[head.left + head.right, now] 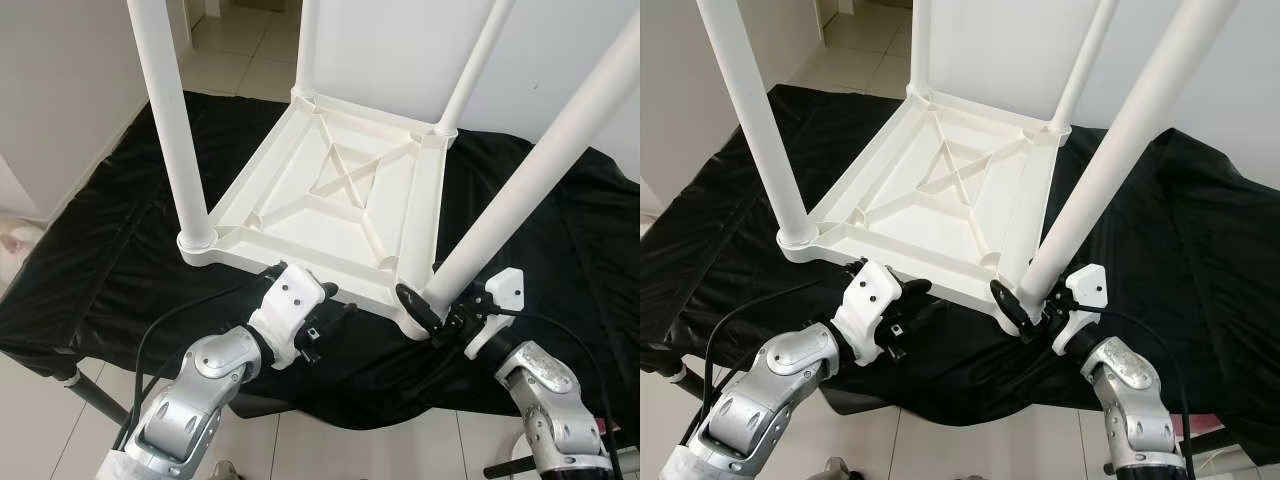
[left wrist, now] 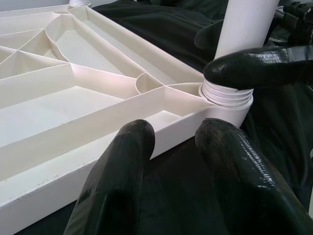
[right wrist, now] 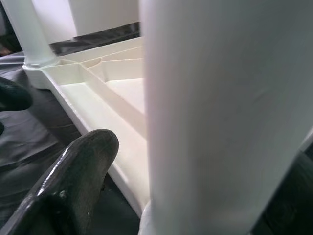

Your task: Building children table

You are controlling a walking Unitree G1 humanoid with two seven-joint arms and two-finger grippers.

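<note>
Four white legs stand up from the upturned tabletop (image 1: pixel 330 195), which lies ribbed underside up on a bench draped in black cloth (image 1: pixel 100 260); inverted this way, the corner sockets face upward to take the legs.

Item, near-right leg (image 1: pixel 540 170): leans toward the right rather than standing plumb, its threaded collar at the near-right corner socket (image 2: pixel 226 94). Judged not yet fully seated.

Item, right hand (image 1: pixel 432 308): open around the base of that leg, one black finger (image 2: pixel 254 66) lying across it just above the collar. Placed low, likely to turn or steady the leg where it meets the socket.

Item, left hand (image 1: pixel 325 322): released, fingers (image 2: pixel 117 181) spread and grasping nothing, set just beside the near edge of the tabletop, between the two near legs. Probably stationed there to brace the top against sliding while the leg is worked.

Item, near-left leg (image 1: pixel 175 120): upright in its socket. Two far legs likewise in place.

Item, tiled floor (image 1: pixel 235 45): beyond the bench, far left.
</note>
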